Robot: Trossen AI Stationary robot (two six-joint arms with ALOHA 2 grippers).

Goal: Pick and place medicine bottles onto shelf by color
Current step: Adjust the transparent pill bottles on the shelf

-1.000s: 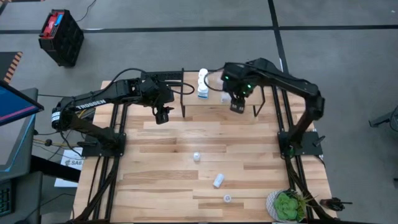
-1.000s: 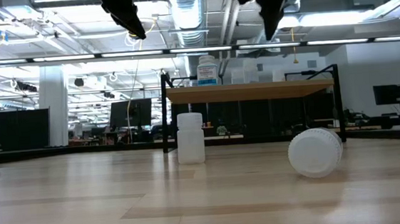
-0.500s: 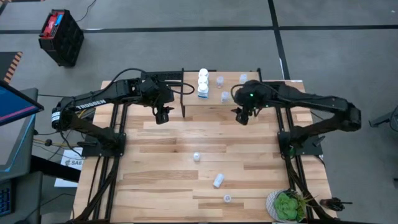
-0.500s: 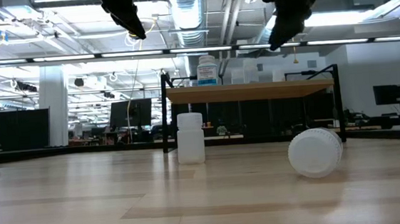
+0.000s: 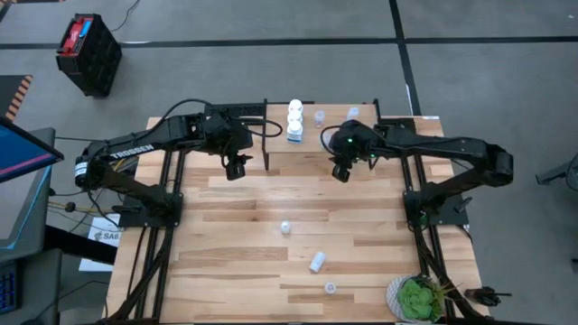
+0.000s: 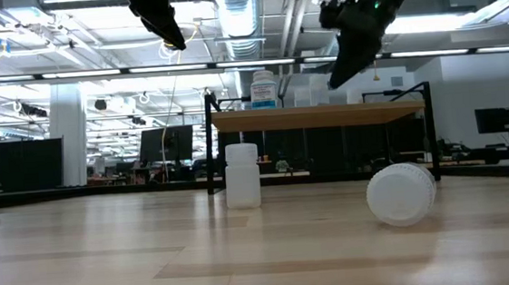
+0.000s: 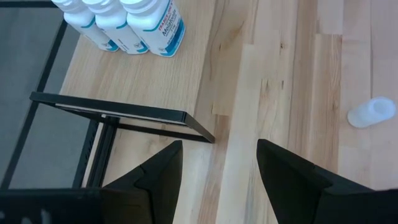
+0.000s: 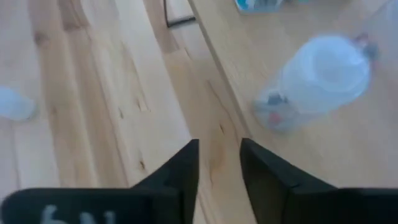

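Nearest, at the front edge of the slatted desk [image 5: 235, 271]: a green potted plant [image 5: 417, 298] in the right corner. Just beside it to the left, one small bottle [image 5: 330, 288] upright. Slightly farther in, another white bottle [image 5: 316, 262] on its side, then a third [image 5: 285, 227] upright near mid-desk, all three well apart from the shelf [image 5: 361, 149].

Farther back, above the desk, the left gripper [image 5: 236, 168] just off the shelf's left end, fingers [image 7: 155, 177] about half open with nothing between. Level with it, the right gripper [image 5: 340, 171] over the shelf's front edge, fingers [image 8: 180, 171] only narrowly apart, also holding nothing; a translucent bottle [image 8: 317, 78] just ahead of them on the shelf top, not touched.

Farthest, on the shelf itself: three white bottles [image 5: 294, 122] with blue labels in a tight row toward the left end; two more translucent bottles [image 5: 319, 116] and [image 5: 352, 113] along the back, apart from each other.
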